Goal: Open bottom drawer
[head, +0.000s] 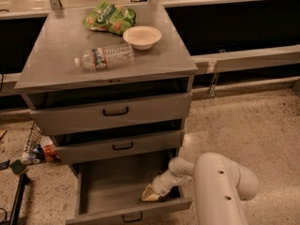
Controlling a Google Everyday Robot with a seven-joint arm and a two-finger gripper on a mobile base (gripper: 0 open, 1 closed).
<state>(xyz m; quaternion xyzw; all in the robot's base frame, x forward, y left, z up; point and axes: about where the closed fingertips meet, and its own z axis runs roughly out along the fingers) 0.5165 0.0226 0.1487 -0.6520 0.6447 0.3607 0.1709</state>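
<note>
The bottom drawer (93, 191) of the grey cabinet is pulled out, its inside showing and its front with a small black handle (132, 217) at the lower edge of the view. My gripper (151, 194) reaches down into the drawer's right side, near the inside of the front panel. My white arm (220, 186) comes in from the lower right. The middle drawer (119, 146) and the top drawer (112, 111) stand slightly ajar above it.
On the cabinet top (47, 64) lie a clear plastic bottle (104, 56), a white bowl (142, 36) and a green chip bag (109, 17). A wire basket with items (35, 146) stands on the floor at the left. A counter runs behind.
</note>
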